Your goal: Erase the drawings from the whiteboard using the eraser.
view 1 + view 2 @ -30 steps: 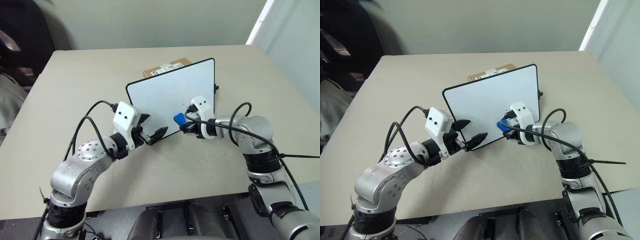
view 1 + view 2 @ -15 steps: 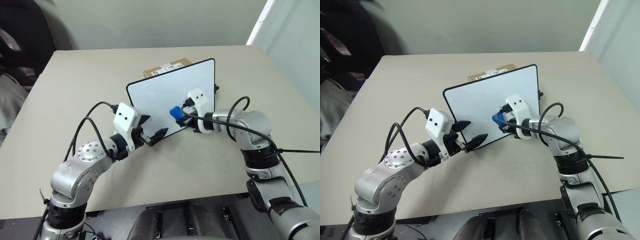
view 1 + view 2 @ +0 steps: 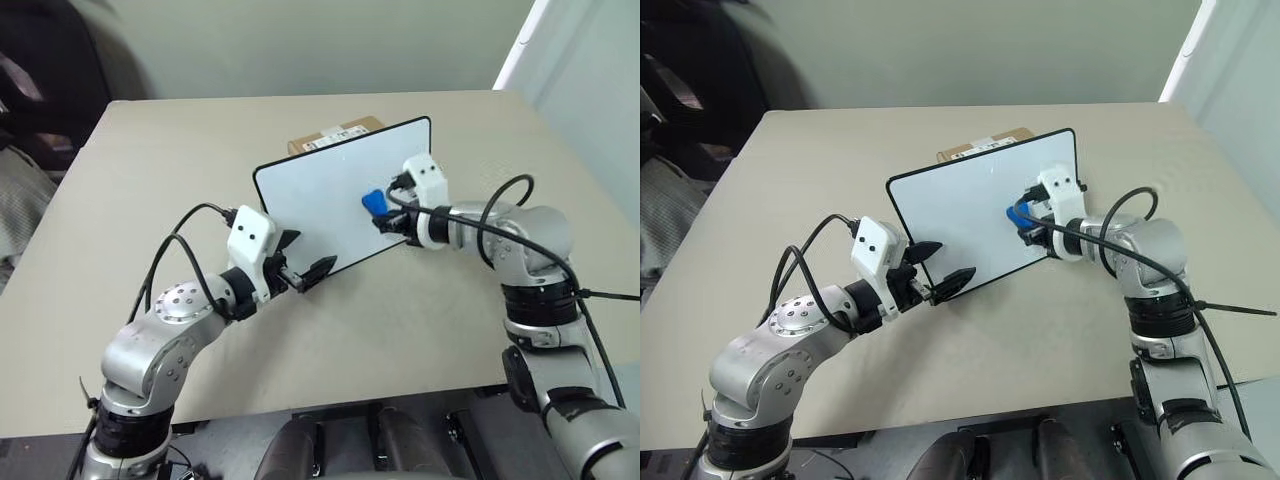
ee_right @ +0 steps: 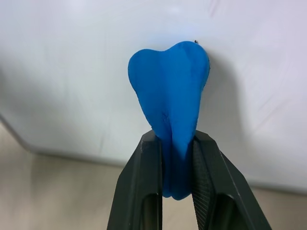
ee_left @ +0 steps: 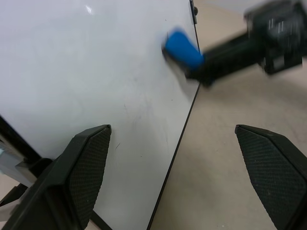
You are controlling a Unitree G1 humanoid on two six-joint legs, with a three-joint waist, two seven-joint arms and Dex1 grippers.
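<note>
Centre frame, head view: the whiteboard [image 3: 335, 200] stands tilted on the tan table [image 3: 150, 170], its upper edge leaning on a brown cardboard box [image 3: 335, 134] behind it. Right gripper [image 3: 383, 213] is clenched on the eraser [image 3: 375, 201] — blue block squeezed between the 2 black fingers, its free end against the white face in the board's right half. Left gripper [image 3: 303, 260] sits at the board's lower edge, lower centre of frame, fingers spread apart with the board's corner between them — whether they touch it is unclear. No red drawings can be made out on the visible board face.
</note>
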